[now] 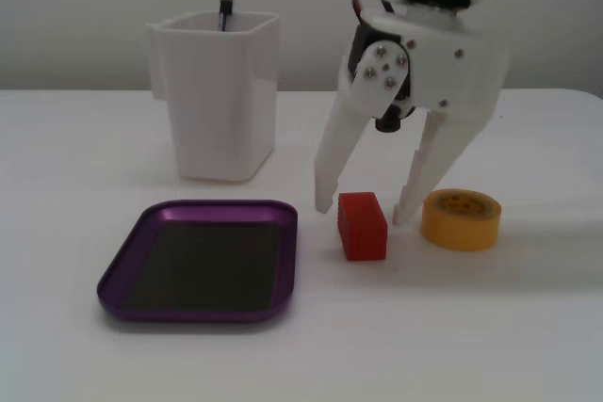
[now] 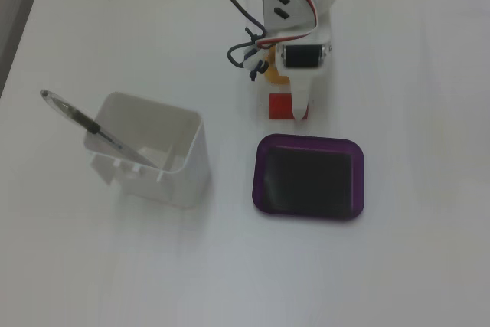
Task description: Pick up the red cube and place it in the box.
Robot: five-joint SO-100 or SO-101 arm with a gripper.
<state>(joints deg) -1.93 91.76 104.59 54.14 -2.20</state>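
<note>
White tabletop [image 1: 528, 327], and the red cube [image 1: 362, 225], a small matte block, sits between the box [image 1: 200, 259] and a yellow tape roll [image 1: 460, 218]. Gripper [image 1: 365, 206] hangs wide open, fingers straddling the cube's far end, gripping nothing.

Red cube [image 1: 362, 225]: bright red, unpatterned. Box [image 1: 120, 272]: purple rim, dark inner surface. Tape roll [image 1: 460, 219]: yellow. Cup [image 1: 219, 91]: white. Gripper [image 1: 366, 208]: white, black screws noted. Table [image 1: 85, 138]: white.
</note>
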